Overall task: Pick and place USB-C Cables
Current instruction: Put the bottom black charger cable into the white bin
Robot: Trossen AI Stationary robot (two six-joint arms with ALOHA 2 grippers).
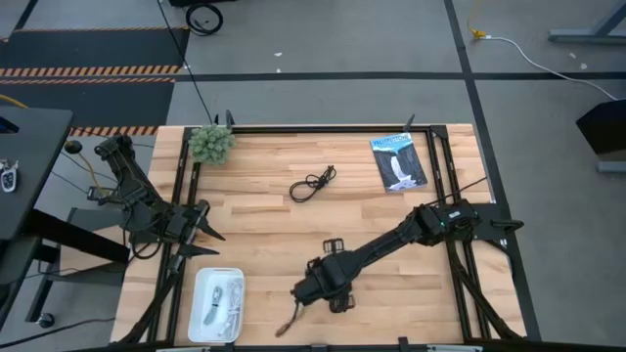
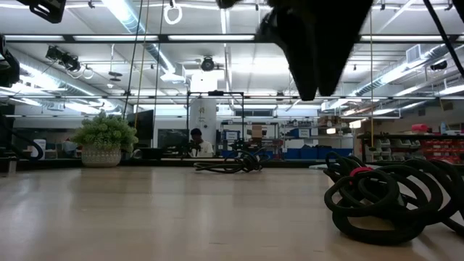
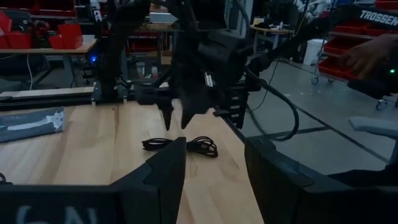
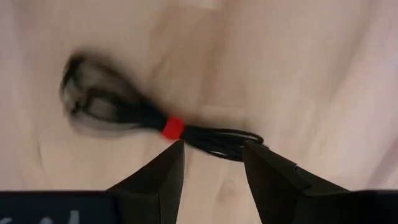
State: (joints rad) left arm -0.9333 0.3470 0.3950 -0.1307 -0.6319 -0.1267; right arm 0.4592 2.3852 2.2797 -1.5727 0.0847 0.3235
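Observation:
A black coiled USB-C cable [image 4: 155,121] bound by a red tie [image 4: 173,127] lies flat on the wood near the table's near edge [image 1: 291,319] [image 2: 380,199]. My right gripper [image 4: 211,149] [image 1: 303,293] hangs over it, pointing down and open, with its fingers standing on either side of the coil's thin end and touching nothing. A second black cable [image 1: 313,184] [image 2: 228,165] lies at mid-table. White cable coils [image 1: 220,301] rest in a white tray [image 1: 201,284]. My left gripper [image 1: 207,227] [image 3: 214,158] waits open at the table's left edge.
A blue-and-white flat packet [image 1: 399,161] lies near the far right corner. A small potted plant [image 1: 210,144] stands at the far left corner. Bare wood lies between the tray and the mid-table cable. A person's hand [image 3: 373,53] shows beyond the table.

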